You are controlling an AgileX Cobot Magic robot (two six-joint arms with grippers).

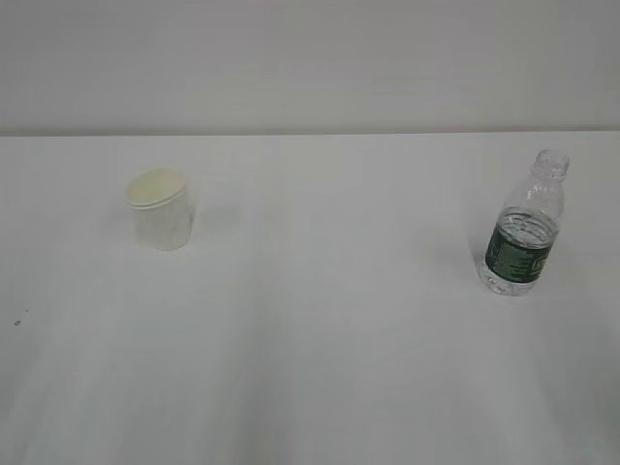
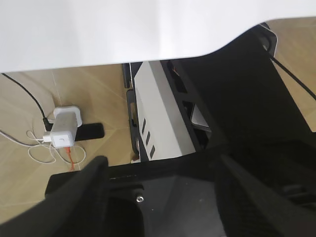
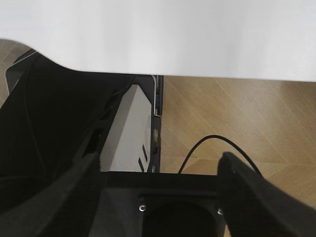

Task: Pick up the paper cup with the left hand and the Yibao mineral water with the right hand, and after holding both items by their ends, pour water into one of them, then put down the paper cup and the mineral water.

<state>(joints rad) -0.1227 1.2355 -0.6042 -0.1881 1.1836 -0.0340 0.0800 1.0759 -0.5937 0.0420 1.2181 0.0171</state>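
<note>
Both grippers hang off the table with fingers spread and nothing between them: left gripper, right gripper. On the white table, the paper cup stands upright at middle left, its cream inside showing no contents. The Yibao mineral water stands uncapped at middle right, water inside, dark green label around its middle. Below the left gripper, a white power adapter lies on the wooden floor.

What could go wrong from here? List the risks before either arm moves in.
1. The Yibao mineral water stands uncapped with water inside; a knock or hard squeeze could spill it.
2. The paper cup looks light and thin-walled, so the left gripper may tip or crush it.
3. Both grippers, including the right gripper, hang beyond the table edge, far from either item.
</note>
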